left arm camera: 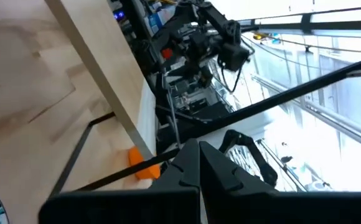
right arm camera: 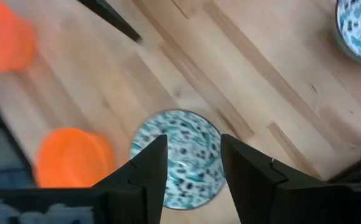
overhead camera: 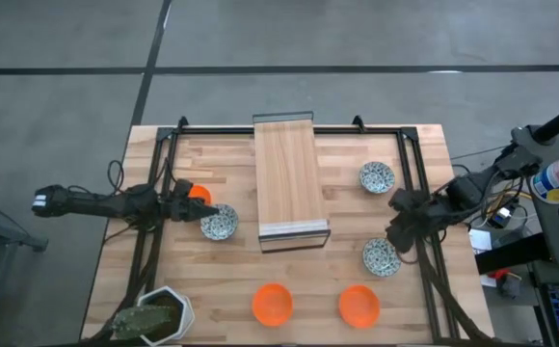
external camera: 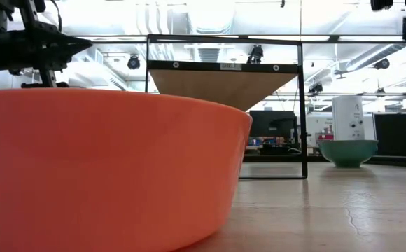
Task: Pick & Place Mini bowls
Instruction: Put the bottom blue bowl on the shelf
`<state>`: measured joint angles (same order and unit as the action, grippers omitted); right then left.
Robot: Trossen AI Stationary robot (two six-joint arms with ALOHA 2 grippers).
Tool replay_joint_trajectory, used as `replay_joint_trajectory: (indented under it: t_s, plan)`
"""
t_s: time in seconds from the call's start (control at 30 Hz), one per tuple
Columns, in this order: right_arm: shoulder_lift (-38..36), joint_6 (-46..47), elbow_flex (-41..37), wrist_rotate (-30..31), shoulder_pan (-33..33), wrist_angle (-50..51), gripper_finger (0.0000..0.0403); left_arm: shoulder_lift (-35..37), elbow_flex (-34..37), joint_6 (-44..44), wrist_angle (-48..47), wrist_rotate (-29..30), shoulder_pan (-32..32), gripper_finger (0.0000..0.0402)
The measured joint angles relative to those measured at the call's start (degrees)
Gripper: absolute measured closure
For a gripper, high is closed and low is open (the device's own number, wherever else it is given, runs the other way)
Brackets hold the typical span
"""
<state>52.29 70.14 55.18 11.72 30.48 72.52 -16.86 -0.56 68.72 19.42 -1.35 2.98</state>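
I hover my right gripper [right arm camera: 192, 163], fingers spread, over the blue-patterned white mini bowl [right arm camera: 179, 157] right of the raised wooden board [overhead camera: 287, 178]; next I'd descend and pinch its rim. My left gripper [left arm camera: 199, 163], fingers pressed together, waits left of the board.

Bright overhead ceiling lights [external camera: 210, 14] glare; the near orange bowl [external camera: 105, 168] looks soft, unfocused.

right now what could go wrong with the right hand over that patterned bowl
The right hand hangs open above the blue-patterned bowl, with one finger over its rim; a straight descent might strike the rim and tip or skid the bowl instead of straddling it. A skidding bowl may knock the orange bowl nearby. The left hand, shut, sits beside another patterned bowl and an orange one, but high enough that a sideways move there would pass above them.
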Motion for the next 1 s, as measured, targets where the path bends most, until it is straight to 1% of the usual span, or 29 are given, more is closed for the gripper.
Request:
replay_joint_trajectory:
  t_s: [0.2, 0.37, 0.6, 0.87, 1.0]
  plan:
    - [1.7, -2.9, -6.1, -2.1, 0.0, -2.2, 0.0263, 0.0, 0.0, 1.2, 0.1, 0.6, 0.0, 0.0401]
    - [1.8, -5.5, -11.8, -5.2, 0.0, -6.2, 0.0255, 0.0, 0.0, 1.2, 0.1, 3.4, 0.0, 0.0401]
    - [1.8, -7.4, -18.0, -8.7, 0.0, -11.1, 0.0251, 0.0, 0.0, 0.8, 0.2, 4.4, 0.0, 0.0401]
    - [0.9, -8.6, -21.8, -9.2, 0.0, -13.8, 0.026, 0.0, 0.0, 1.1, 0.3, 4.5, 0.0, 0.0401]
    - [1.1, -8.9, -23.2, -8.9, 0.0, -15.5, 0.0261, 0.0, 0.0, 1.2, 0.3, 5.5, 0.0, 0.0401]
